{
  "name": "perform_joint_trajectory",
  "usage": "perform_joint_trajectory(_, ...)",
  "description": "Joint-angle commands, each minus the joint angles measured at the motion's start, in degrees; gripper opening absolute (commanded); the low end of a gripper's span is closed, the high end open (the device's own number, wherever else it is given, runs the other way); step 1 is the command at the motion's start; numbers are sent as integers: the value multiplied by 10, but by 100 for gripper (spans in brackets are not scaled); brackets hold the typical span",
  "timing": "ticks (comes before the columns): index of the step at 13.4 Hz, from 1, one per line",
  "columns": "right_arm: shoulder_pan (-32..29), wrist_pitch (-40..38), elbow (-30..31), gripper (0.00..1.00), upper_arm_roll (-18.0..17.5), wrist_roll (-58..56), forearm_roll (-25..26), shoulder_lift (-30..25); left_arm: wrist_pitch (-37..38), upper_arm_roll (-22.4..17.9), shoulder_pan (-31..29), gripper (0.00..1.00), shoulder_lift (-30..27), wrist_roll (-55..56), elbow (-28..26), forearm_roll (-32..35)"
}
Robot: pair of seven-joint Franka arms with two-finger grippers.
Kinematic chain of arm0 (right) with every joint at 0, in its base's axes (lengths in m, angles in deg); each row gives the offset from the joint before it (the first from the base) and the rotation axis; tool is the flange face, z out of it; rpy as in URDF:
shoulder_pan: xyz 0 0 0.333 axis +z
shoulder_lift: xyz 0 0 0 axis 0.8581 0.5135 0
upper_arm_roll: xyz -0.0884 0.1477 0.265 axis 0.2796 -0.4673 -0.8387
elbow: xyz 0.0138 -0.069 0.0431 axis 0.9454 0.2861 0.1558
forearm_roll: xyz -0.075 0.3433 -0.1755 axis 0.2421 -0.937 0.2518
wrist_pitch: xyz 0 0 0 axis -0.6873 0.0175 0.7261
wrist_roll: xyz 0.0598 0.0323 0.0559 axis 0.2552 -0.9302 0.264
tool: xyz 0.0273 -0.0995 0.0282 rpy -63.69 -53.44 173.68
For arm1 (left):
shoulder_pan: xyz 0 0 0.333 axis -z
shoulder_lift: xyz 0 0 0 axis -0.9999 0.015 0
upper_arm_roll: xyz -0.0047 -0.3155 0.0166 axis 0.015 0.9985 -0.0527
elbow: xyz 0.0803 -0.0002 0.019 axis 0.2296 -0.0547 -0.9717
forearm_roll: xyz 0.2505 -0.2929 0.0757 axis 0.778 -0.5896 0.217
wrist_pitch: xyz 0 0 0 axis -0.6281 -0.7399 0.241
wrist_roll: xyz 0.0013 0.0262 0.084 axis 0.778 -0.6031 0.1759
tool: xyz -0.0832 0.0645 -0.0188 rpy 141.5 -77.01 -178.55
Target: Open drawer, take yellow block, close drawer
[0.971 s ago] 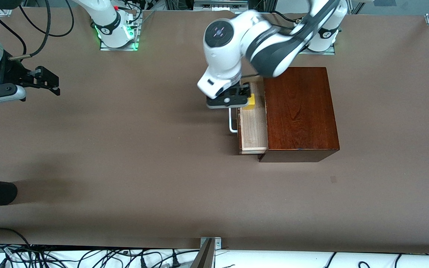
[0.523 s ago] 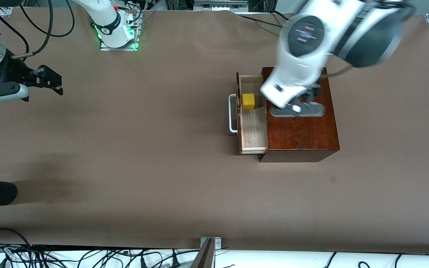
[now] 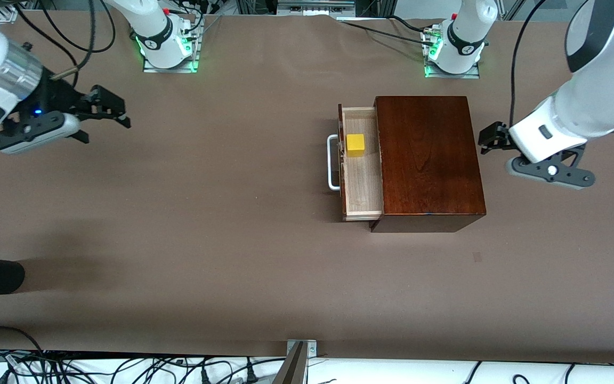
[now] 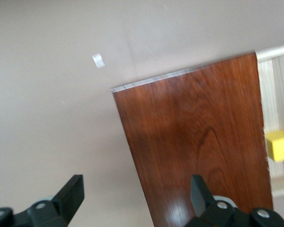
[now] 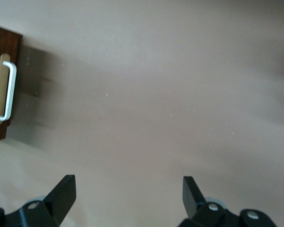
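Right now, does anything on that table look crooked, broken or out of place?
Nothing stands out. The drawer is pulled open squarely, the yellow block sits flat inside it, and both grippers hang open, away from it.

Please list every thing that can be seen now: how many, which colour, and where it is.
wooden box: one, glossy mahogany, on the table toward the left arm's end.
drawer: one, pale wood, pulled open from the box.
handle: one, white, on the drawer front.
yellow block: one, yellow, in the open drawer.
table: one, brown.
left gripper: open, over the table beside the box.
right gripper: open, over the table at the right arm's end.
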State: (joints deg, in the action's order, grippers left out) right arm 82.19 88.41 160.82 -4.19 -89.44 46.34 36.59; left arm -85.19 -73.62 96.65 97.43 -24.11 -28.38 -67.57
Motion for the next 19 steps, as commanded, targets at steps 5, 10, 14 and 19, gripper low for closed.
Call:
perform_joint_trajectory(5, 107, -21, -8, 100, -46, -10, -9, 40, -113, -46, -34, 100, -123, -13, -166, -12)
perform_joint_trajectory(10, 245, 53, -11, 100, -56, -65, 9, 92, -109, -38, -33, 100, -123, 18, -163, -4)
perform_joint_trajectory(14, 325, 138, -124, 100, -64, -136, 35, 221, -110, -46, -38, 100, -112, 18, -155, -4)
perform_joint_trajectory(19, 364, 195, -235, 100, -64, -213, 37, 340, -104, -39, -38, 100, -113, 19, -154, -4)
